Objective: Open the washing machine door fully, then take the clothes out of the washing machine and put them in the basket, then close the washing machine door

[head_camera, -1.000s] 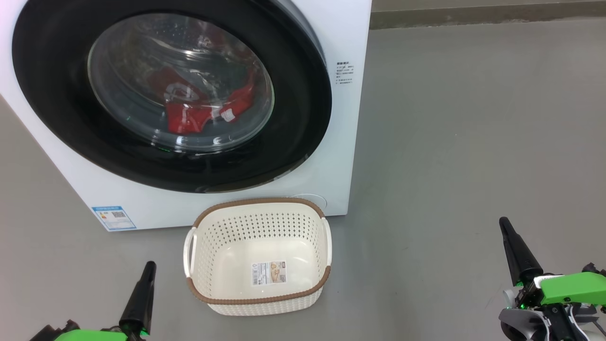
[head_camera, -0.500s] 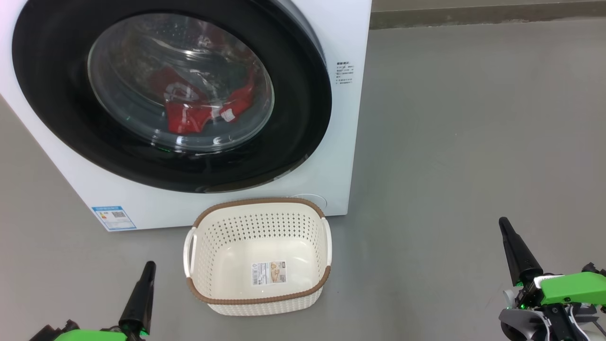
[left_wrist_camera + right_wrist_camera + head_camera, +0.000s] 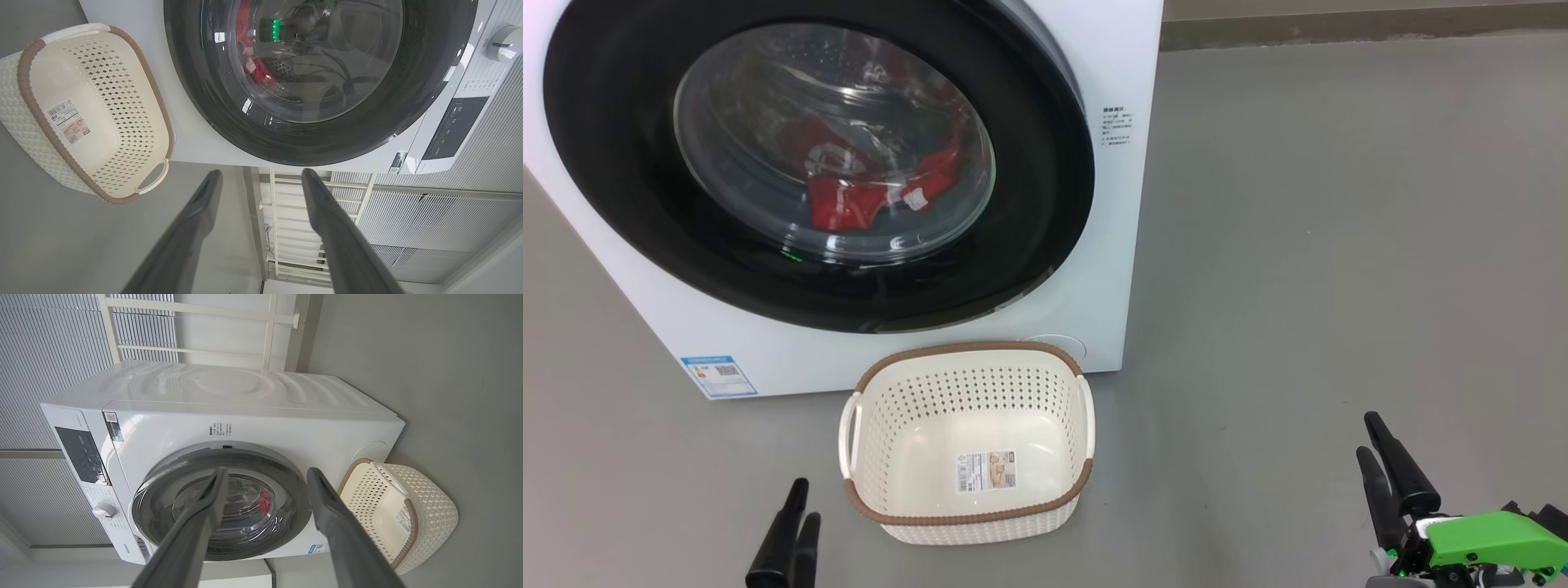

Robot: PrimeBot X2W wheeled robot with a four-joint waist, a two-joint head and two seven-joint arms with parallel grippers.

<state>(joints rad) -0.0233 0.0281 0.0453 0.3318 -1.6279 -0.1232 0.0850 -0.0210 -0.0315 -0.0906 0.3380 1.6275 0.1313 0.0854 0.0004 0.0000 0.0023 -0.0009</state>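
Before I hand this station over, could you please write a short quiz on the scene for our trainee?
1. True or false: the round black-rimmed glass washing machine door is shut.
2. The red fabric clothes lie: A) over a chair; B) inside the white boxy washing machine; C) in a drawer.
3. Fill in: the left pincer and the right pincer are both ____, holding nothing.
Key: 1 false; 2 B; 3 open.

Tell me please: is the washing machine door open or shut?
Slightly open. The washing machine door stands a little off the front of the washing machine, and the red clothes are seen through its glass.
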